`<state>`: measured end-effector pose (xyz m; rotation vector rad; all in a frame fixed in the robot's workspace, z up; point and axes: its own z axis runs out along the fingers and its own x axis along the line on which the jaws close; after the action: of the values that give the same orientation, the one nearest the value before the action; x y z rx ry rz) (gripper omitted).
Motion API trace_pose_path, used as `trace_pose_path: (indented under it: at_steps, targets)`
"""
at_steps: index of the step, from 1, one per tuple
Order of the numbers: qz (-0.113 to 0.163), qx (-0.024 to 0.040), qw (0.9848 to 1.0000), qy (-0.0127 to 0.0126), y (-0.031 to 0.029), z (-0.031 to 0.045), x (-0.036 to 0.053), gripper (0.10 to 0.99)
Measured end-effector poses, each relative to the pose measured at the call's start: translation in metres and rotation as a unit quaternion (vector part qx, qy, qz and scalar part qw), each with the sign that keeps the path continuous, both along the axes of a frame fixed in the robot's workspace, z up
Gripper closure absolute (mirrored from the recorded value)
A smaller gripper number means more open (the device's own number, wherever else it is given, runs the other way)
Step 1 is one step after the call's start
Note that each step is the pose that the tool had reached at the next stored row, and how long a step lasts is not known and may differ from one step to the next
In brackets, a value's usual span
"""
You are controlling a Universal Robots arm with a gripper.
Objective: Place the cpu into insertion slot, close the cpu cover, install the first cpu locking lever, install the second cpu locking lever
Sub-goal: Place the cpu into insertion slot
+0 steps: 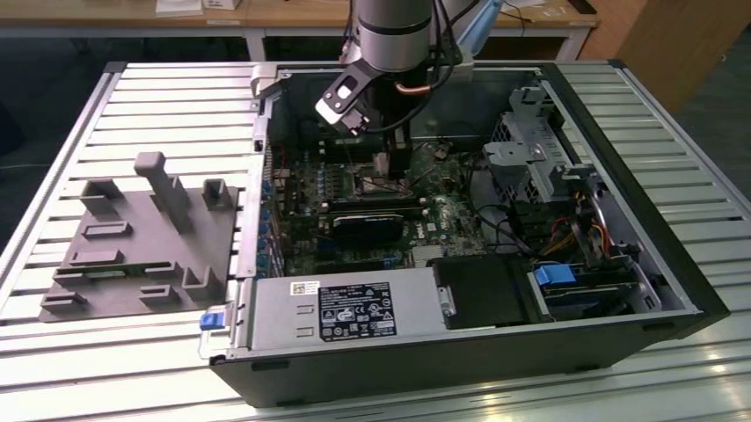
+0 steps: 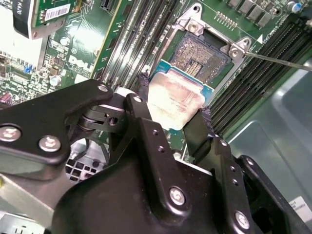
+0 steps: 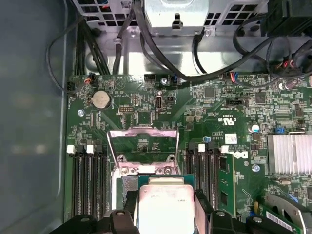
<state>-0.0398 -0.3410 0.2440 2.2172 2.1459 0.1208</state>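
Printed label (image 1: 358,320) on power supply (image 1: 280,327), barcode sticker (image 2: 58,12) on green card (image 2: 90,22), white logo (image 3: 239,155) on motherboard (image 3: 209,114)

Silvery-grey cpu (image 3: 168,209), green mobo (image 3: 195,105), black gripper (image 2: 174,100), pale-grey psu (image 1: 281,308).

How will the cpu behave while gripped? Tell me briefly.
Probably stiff: the cpu is a flat, metal-topped plate held unbent between the fingers. Likely apt to slip, since only its thin edges are gripped. Perhaps light for its size, being so thin.
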Motion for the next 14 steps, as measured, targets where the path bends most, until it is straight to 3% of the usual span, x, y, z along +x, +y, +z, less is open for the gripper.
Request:
trace_pose_path:
  at_steps: [14]
  targets:
    - [0.010, -0.0020, 0.9999, -0.0006, 0.0057, -0.0120, -0.0071, 0.549]
